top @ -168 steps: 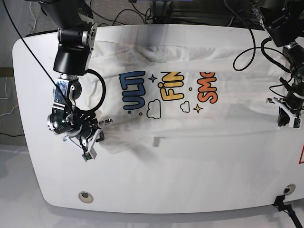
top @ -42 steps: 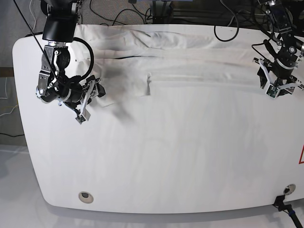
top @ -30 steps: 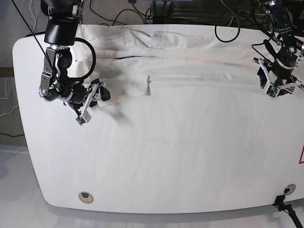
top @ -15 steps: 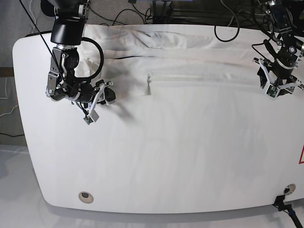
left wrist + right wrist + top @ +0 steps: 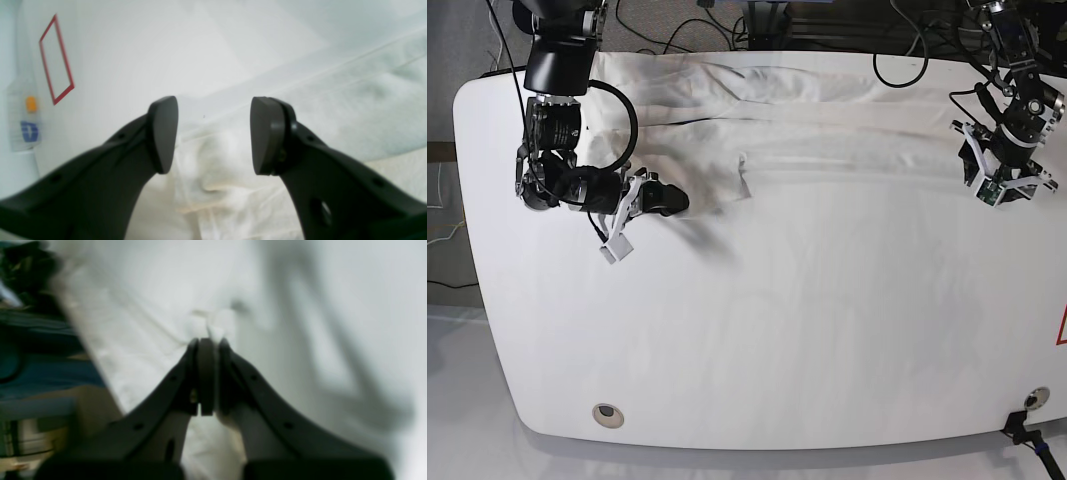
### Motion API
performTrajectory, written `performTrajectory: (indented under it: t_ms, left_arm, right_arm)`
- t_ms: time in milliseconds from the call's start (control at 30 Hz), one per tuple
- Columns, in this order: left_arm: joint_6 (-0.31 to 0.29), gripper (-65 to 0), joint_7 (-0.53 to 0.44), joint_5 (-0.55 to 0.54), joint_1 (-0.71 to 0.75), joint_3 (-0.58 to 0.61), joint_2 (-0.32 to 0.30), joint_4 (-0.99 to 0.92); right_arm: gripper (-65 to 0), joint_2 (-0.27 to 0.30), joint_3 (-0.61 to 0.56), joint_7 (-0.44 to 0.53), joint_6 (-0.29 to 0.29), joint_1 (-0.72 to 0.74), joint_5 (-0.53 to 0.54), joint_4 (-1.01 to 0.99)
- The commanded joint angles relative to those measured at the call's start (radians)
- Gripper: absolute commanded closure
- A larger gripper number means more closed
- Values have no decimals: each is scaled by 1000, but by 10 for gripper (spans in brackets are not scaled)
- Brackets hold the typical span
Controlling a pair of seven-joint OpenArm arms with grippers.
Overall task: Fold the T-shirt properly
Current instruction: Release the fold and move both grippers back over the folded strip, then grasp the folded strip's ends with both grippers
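Base view showed the large white cotton T-shirt, plain side up, spread along the far half of the white counter. At the shirt's near hem, the right claw was pinched shut on a fabric fold. The left claw gaped over the shirt's opposite end, gripping nothing.
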Motion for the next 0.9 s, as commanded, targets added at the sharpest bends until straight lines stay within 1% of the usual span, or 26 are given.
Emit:
performTrajectory:
  t_ms: [0,33,100,333,367,433,533,633,700,767,867]
  left_arm:
    - [10,-324,-12,-2,-7,-6,-13,15]
    - [10,-324,-12,-2,-7,-6,-13,15]
    - [10,-324,-12,-2,-7,-6,-13,15]
    - [10,-324,-15,-2,-10,-6,-13,-38]
    - [10,-324,-15,-2,-10,-6,-13,-39]
    - [10,-324,-15,-2,-10,-6,-13,-39]
    - [10,-324,-15,-2,-10,-5,-13,-39]
    - [10,-324,-15,-2,-10,-5,-13,-41]
    - [10,-324,-15,-1,-10,-5,-13,-41]
    - [10,-324,-15,-1,-10,-5,-13,-41]
    - [10,-324,-15,-2,-10,-5,-13,-47]
  right_arm:
    - [0,6,3,-14,6,-14,100,16]
    - [0,6,3,-15,6,-30,133,16]
    - [0,6,1,-17,6,-54,157,18]
    - [0,41,1,-21,6,-158,159,236]
    - [0,51,3,-21,-1,-173,159,254]
    - [0,58,3,-21,-33,-207,160,273]
    - [0,58,3,-23,-40,-267,166,306]
    - [0,61,3,-58,-40,-322,258,310]
    - [0,87,3,-63,-42,-363,297,313]
    - [0,110,3,-63,-42,-396,303,313]
    - [0,161,3,-63,-42,-434,306,313]
